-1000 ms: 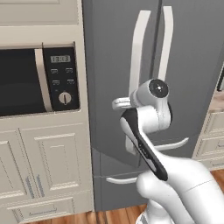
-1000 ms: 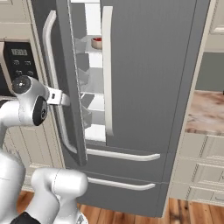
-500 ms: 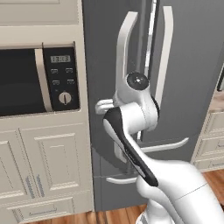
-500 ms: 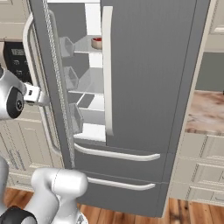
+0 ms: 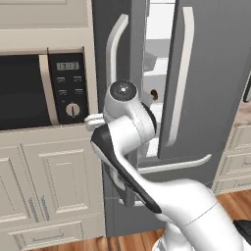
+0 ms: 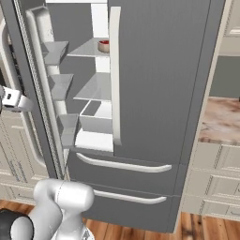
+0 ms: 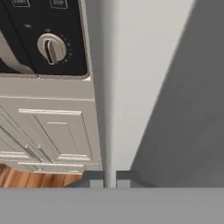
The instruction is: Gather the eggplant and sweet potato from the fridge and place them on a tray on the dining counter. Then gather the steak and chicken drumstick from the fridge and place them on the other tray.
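Fridge (image 6: pixel 159 84) left door swung partly open
Gripper (image 7: pixel 110 181) fingers are pinched nearly together on the door's pale handle (image 5: pixel 113 49); steak (image 6: pixel 103 46) sits on a shelf inside.

White arm bent upward, pincer (image 7: pixel 110 180) closed tight

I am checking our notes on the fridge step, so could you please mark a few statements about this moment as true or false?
1. The left fridge door is swung open. True.
2. The steak sits on an upper shelf inside the fridge. True.
3. The right fridge door is open as well. False: it is closed.
4. The tool stands wide open. False: its tips are nearly together, with the door's pale handle running up from the slit between them.
5. A microwave with a round knob is built into the cream cabinet beside the fridge. True.
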Controlling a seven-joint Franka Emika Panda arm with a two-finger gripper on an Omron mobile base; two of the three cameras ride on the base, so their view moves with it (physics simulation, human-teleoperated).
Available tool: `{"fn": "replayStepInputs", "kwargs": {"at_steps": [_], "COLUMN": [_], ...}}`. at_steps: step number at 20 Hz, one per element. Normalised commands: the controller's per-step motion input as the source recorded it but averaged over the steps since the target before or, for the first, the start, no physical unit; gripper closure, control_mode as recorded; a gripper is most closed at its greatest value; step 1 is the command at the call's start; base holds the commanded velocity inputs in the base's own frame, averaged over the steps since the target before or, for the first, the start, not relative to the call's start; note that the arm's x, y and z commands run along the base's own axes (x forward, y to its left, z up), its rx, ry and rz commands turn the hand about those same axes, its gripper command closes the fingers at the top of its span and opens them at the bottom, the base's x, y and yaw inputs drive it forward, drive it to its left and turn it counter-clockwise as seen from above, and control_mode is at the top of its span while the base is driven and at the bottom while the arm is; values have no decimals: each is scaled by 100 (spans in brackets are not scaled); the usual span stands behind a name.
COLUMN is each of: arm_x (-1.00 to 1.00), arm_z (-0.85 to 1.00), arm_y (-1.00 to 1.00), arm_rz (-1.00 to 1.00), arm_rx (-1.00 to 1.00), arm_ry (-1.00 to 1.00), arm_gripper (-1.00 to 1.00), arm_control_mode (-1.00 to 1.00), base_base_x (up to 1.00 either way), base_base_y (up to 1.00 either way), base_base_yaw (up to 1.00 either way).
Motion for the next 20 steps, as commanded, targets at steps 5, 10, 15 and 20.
{"fn": "replayStepInputs", "kwargs": {"at_steps": [5,10,15,20], "arm_x": [-69,-78,-29,11], "arm_z": [-2,7,27,40], "arm_y": [-84,-84,-96,-86], "arm_rz": [0,0,-1,-3], "arm_rx": [0,3,7,8], "arm_ry": [-8,-12,-9,-1], "arm_gripper": [100,-100,-100,-100], "arm_control_mode": [-100,-100,-100,-100], "base_base_x": [0,0,0,0], "base_base_y": [0,0,0,0], "base_base_yaw": [0,0,0,0]}}
